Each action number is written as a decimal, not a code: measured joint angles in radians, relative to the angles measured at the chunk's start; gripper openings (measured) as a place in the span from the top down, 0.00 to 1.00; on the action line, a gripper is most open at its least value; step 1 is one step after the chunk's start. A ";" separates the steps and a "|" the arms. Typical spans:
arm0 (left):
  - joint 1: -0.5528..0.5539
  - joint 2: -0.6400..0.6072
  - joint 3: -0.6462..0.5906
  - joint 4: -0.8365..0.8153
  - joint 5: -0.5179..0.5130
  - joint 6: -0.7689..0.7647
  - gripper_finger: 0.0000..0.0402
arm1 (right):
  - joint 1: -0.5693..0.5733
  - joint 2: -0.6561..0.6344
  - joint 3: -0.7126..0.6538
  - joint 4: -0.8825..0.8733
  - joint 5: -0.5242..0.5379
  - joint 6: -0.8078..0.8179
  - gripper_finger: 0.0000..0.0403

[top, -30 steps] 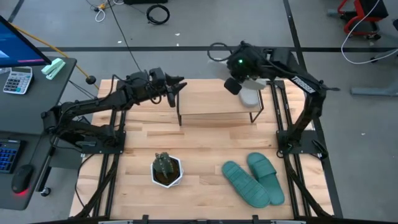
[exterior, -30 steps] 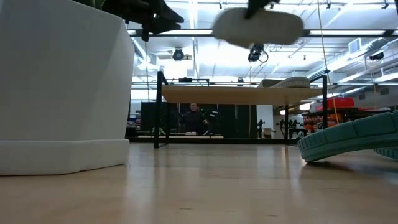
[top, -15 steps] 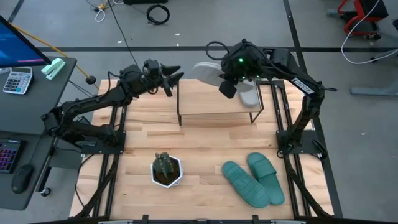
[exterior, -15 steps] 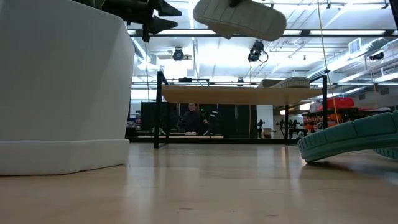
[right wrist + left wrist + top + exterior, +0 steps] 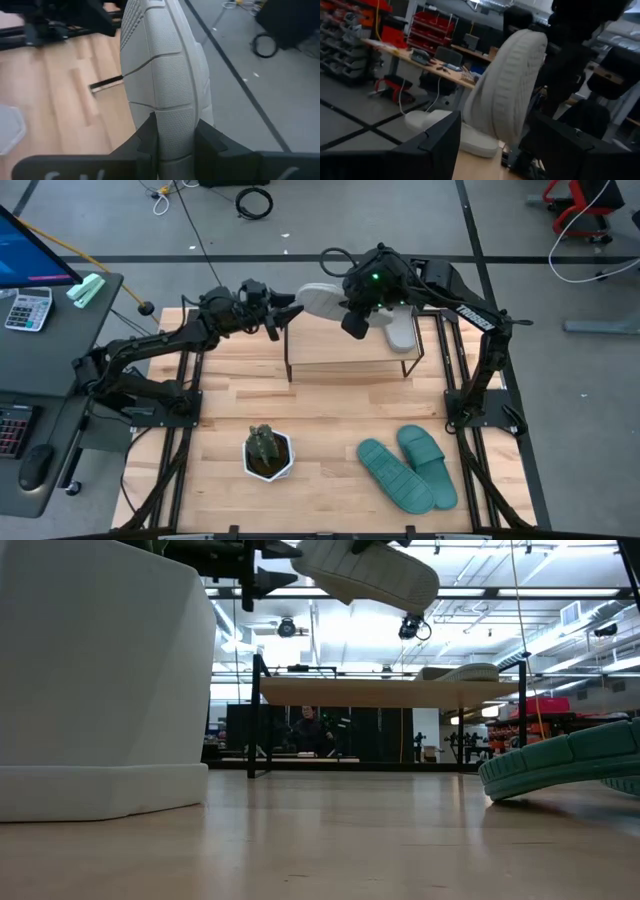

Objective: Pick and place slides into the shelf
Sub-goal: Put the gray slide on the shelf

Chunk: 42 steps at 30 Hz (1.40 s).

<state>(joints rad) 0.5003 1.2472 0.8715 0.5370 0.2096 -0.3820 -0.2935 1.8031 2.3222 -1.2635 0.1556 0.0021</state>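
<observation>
Right claw (image 5: 350, 308) is clamped on a white slide (image 5: 322, 300) above the shelf (image 5: 340, 340). Left claw (image 5: 287, 311), fingers apart, waits beside it.

Two dark jointed arms, green light, white lettering, black cables

1 grey-white slide (image 5: 322, 300) aloft, 1 (image 5: 401, 332) on shelf (image 5: 345, 340); teal pair (image 5: 408, 468) on table.

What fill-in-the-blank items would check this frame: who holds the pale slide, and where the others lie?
1. The ___ gripper is shut on the grey-white slide.
2. The left gripper, fingers open, faces that slide's ___.
3. Another grey-white slide lies on the ___.
4. The two ___ slides lie on the table.

Missing: right; sole; shelf; teal
</observation>
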 joint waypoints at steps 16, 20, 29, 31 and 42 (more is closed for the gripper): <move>-0.016 -0.001 0.001 0.045 0.007 0.011 0.52 | 0.001 0.012 0.000 0.065 -0.077 0.015 0.80; -0.016 -0.001 0.001 0.046 0.010 0.012 0.62 | 0.001 0.012 0.000 0.065 -0.081 0.024 0.80; -0.017 -0.002 0.001 0.060 0.018 0.076 0.84 | 0.001 0.011 0.000 0.065 -0.096 0.049 0.81; -0.017 -0.002 0.001 0.062 0.018 0.108 0.86 | 0.001 0.011 0.000 0.065 -0.098 0.049 0.81; 0.035 0.001 0.000 0.109 0.085 0.231 0.88 | 0.000 -0.049 0.012 0.044 -0.119 0.007 0.40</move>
<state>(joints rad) 0.5357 1.2485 0.8715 0.6456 0.2951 -0.1512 -0.2936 1.7538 2.3342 -1.2190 0.0362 0.0092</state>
